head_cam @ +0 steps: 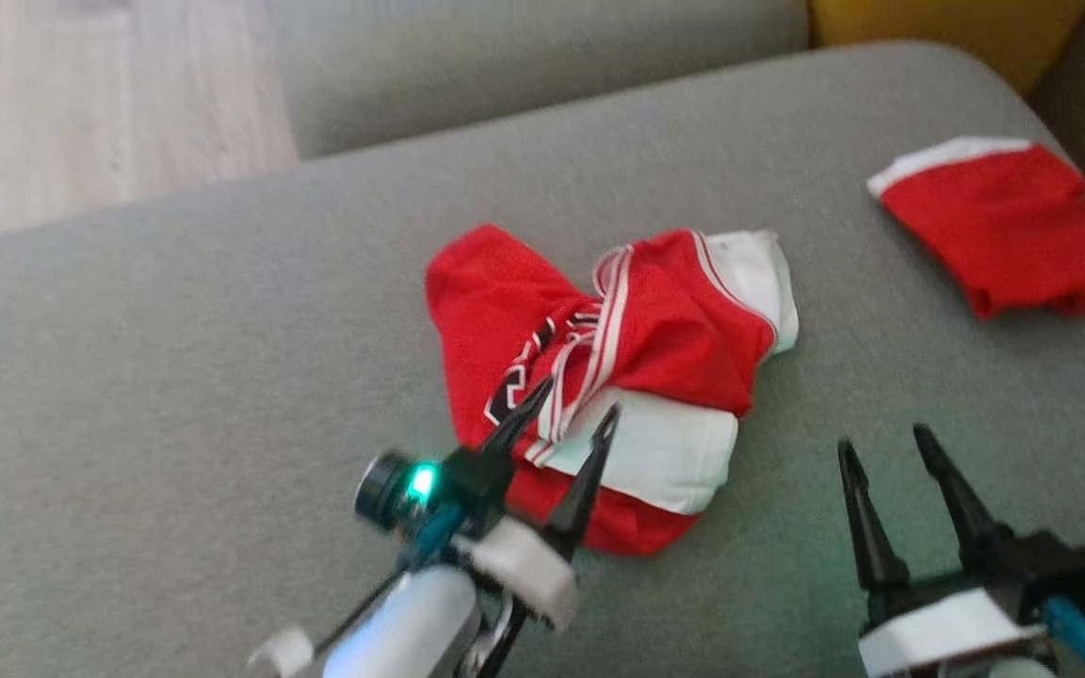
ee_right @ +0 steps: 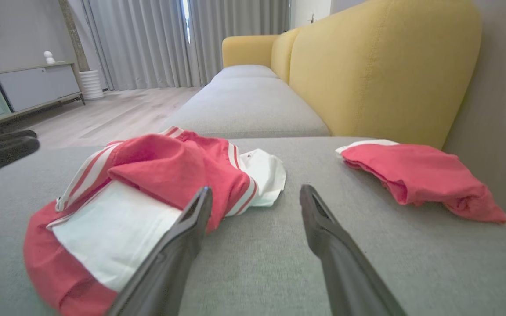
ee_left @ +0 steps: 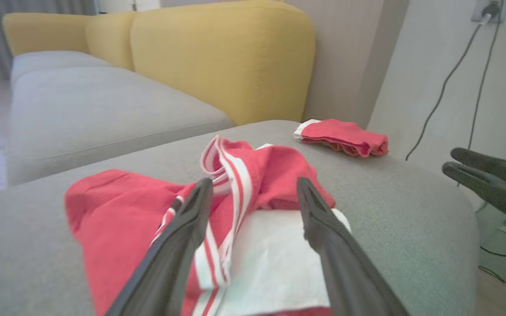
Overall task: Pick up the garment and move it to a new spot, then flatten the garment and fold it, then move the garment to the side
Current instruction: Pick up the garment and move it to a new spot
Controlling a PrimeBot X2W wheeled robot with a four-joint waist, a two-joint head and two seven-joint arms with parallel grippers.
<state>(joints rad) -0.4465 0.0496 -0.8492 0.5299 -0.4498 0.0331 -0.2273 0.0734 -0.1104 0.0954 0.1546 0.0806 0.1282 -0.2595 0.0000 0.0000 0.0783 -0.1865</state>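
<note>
1. The left hand (head_cam: 578, 396) and right hand (head_cam: 883, 440) each have two long black fingers (head_cam: 867, 527) tapering to narrow points.
2. A white collar (head_cam: 938, 633) rings each wrist behind the black finger mount.
3. The left wrist bears a round black camera (head_cam: 375, 490) with a green light (head_cam: 422, 481) beside it.
4. Blue fittings (head_cam: 1075, 636) show at both wrists.
5. The left forearm (head_cam: 411, 621) is pale and glossy, with a thin black cable (head_cam: 354, 612) alongside.

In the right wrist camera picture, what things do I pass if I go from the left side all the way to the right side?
left end effector → crumpled red and white jersey → folded red garment
</note>
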